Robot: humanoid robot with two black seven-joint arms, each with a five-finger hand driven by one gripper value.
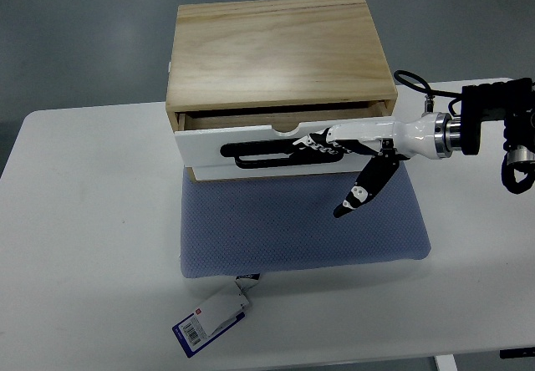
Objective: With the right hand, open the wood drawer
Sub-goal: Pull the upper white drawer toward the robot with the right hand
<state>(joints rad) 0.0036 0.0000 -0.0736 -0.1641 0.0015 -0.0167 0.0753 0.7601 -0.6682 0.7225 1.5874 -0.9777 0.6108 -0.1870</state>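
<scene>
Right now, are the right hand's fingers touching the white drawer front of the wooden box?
Touching. The top view shows the right hand with its fingers hooked into the black slot handle of the white drawer front, with no gap visible; the thumb hangs free.

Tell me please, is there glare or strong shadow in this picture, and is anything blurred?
Top view: soft glare on the wooden box top; a dim shadow on the blue mat under the right hand; the drawer and hand look sharp; the tag print is too small to read.
</scene>
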